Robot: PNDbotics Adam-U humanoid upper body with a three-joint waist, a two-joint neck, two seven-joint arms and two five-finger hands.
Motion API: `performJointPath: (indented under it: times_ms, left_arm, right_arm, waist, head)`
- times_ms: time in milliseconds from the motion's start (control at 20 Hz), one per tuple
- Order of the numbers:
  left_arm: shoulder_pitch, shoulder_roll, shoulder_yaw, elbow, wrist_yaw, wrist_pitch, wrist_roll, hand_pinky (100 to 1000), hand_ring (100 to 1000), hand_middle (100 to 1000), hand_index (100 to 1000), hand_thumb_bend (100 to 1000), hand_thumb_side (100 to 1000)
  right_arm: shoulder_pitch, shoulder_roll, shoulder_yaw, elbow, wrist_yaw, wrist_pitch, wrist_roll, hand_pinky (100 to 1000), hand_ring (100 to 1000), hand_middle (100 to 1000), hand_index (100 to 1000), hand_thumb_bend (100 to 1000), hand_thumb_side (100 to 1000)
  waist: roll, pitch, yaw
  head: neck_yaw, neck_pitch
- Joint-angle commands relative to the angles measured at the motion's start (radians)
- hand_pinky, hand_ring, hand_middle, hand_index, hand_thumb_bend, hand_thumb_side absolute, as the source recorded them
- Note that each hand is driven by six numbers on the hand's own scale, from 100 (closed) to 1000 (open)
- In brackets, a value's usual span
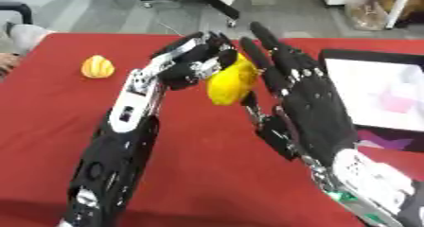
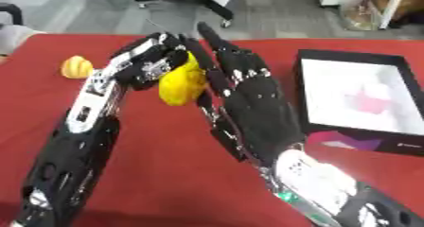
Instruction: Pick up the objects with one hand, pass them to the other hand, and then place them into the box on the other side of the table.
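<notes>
left hand (image 1: 195,63) clutches yellow object (image 1: 230,84); straight-fingered right hand (image 1: 311,103) touches its other side.

Red table (image 1: 198,183), yellow fruit (image 1: 229,84) — black box (image 2: 352,56), white inside.

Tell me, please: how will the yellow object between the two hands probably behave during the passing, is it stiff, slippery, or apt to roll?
The yellow object keeps its bulging shape under the left hand curled on it, so probably stiff. Its rounded surface may slip against the open right hand. On the table it might roll.
</notes>
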Motion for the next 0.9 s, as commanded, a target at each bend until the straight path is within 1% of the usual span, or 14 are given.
performJointPath:
  times_ms: [50,100,150,200,250,300,500,650,700,750,900]
  left_arm:
    - [-0.026,-0.009,-0.004,-0.021,0.003,0.009,0.002,554,322,193,309,100,461]
    - [-0.027,-0.011,-0.003,-0.022,0.004,0.011,0.003,554,323,193,309,100,465]
    - [-0.028,-0.012,-0.003,-0.023,0.006,0.014,0.005,554,323,193,309,100,465]
    - [-0.028,-0.014,-0.002,-0.025,0.007,0.017,0.007,554,323,193,309,100,467]
    - [-0.029,-0.016,-0.002,-0.025,0.007,0.019,0.009,554,323,193,309,100,466]
    - [-0.03,-0.017,-0.002,-0.026,0.007,0.022,0.01,554,323,193,309,100,465]
    - [-0.031,-0.018,-0.001,-0.024,0.004,0.025,0.011,553,323,194,309,100,462]
    - [-0.032,-0.019,-0.001,-0.02,0.001,0.028,0.01,554,323,194,309,100,460]
    - [-0.032,-0.02,-0.001,-0.02,0.001,0.028,0.01,555,323,194,309,100,459]
    - [-0.032,-0.021,-0.001,-0.02,0.001,0.029,0.009,555,321,194,309,100,459]
    - [-0.032,-0.021,-0.002,-0.019,0.0,0.03,0.007,555,319,194,309,100,456]
  right_arm:
    - [-0.01,-0.01,0.006,-0.019,-0.043,0.008,-0.051,719,871,972,993,100,100]
    - [-0.008,-0.009,0.008,-0.019,-0.057,0.011,-0.072,690,873,941,958,100,100]
    - [-0.006,-0.007,0.009,-0.019,-0.072,0.015,-0.097,686,872,936,952,100,100]
    - [-0.004,-0.005,0.009,-0.019,-0.086,0.019,-0.128,657,866,900,911,100,100]
    - [-0.002,-0.004,0.008,-0.019,-0.097,0.022,-0.16,654,866,896,906,100,100]
    - [0.0,-0.003,0.006,-0.019,-0.105,0.024,-0.192,639,857,872,875,100,100]
    - [0.003,0.002,-0.005,-0.019,-0.124,0.028,-0.307,615,842,832,805,100,100]
    - [0.003,0.003,-0.01,-0.019,-0.143,0.023,-0.367,609,843,821,765,100,100]
    - [0.003,0.003,-0.011,-0.019,-0.151,0.022,-0.383,602,844,811,729,100,187]
    - [0.002,0.004,-0.014,-0.019,-0.161,0.021,-0.401,599,845,808,713,100,225]
    - [0.003,0.003,-0.018,-0.019,-0.191,0.019,-0.451,588,848,793,638,100,382]
  waist:
    - [-0.004,-0.006,0.002]
    - [-0.004,-0.006,0.002]
    - [-0.004,-0.005,0.002]
    - [-0.004,-0.005,0.002]
    - [-0.004,-0.005,0.002]
    - [-0.004,-0.005,0.002]
    - [-0.003,-0.004,0.0]
    - [-0.002,-0.004,0.0]
    - [-0.002,-0.004,-0.001]
    - [-0.002,-0.004,-0.001]
    - [-0.002,-0.003,-0.001]
  head:
    - [-0.005,-0.003]
    - [-0.005,-0.003]
    - [-0.005,-0.003]
    - [-0.005,-0.003]
    - [-0.004,-0.003]
    - [-0.004,-0.003]
    - [-0.002,-0.003]
    - [-0.003,-0.003]
    - [-0.003,-0.003]
    - [-0.004,-0.003]
    - [-0.005,-0.003]
